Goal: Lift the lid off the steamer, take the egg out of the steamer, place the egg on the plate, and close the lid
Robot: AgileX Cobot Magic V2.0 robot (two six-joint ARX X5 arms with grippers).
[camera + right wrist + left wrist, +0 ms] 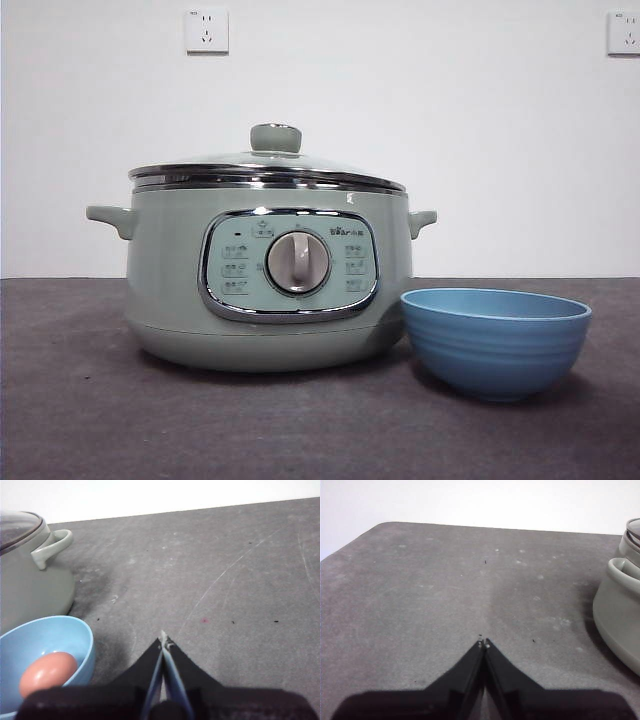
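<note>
Task apparently complete: egg lies in the plate, lid sits on steamer; left pincer and right pincer pressed together, idle.

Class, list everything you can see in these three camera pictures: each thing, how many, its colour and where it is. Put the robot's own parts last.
steamer: one, pale sage green, on the table.
lid: one, clear glass, green knob, closed on the steamer.
plate: one, blue bowl, beside the steamer.
egg: one, brownish, inside the plate.
table: one, dark grey.
wall sockets: two, white, on the wall behind.
left gripper: black, jaws shut, empty, over bare table.
right gripper: black, jaws shut, empty, near the plate.
</note>
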